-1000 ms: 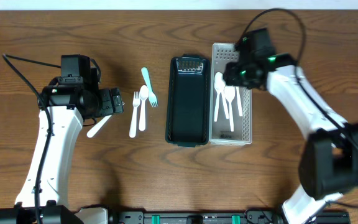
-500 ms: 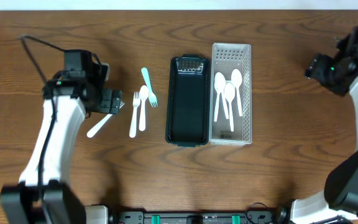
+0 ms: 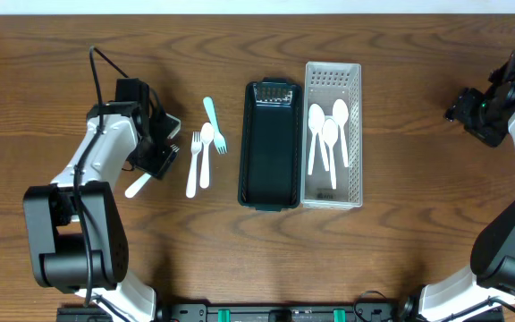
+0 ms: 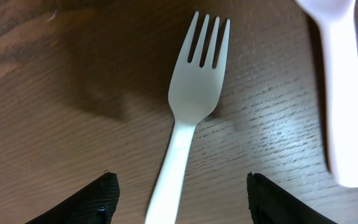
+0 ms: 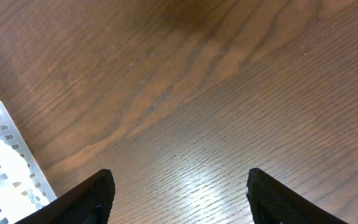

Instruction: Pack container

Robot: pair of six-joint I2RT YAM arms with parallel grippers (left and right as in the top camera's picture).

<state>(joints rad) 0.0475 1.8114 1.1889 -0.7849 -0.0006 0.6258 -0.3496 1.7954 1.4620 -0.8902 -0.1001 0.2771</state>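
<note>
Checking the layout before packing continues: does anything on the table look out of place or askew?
Nothing spilled or damaged. One white utensil lies diagonally beside the left pincer, apart from the white fork, white spoon and teal fork. The black tray is empty, while three spoons sit in the white basket.

A tray (image 3: pixel 269 165) is lying mid-table (image 3: pixel 401 250), with a basket (image 3: pixel 333 76) sitting just beside it on the right, seemingly touching. Three spoons (image 3: pixel 327 136) are lying in the basket. Left of the tray, a slanted fork (image 3: pixel 214 121) is lying farthest back. A lone spoon (image 3: pixel 206 154) and a straight fork (image 3: pixel 192 167) are lying side by side, the fork leftmost. Further left, another utensil (image 3: pixel 139 185) is lying partly under the left gripper (image 3: pixel 166 154).
</note>
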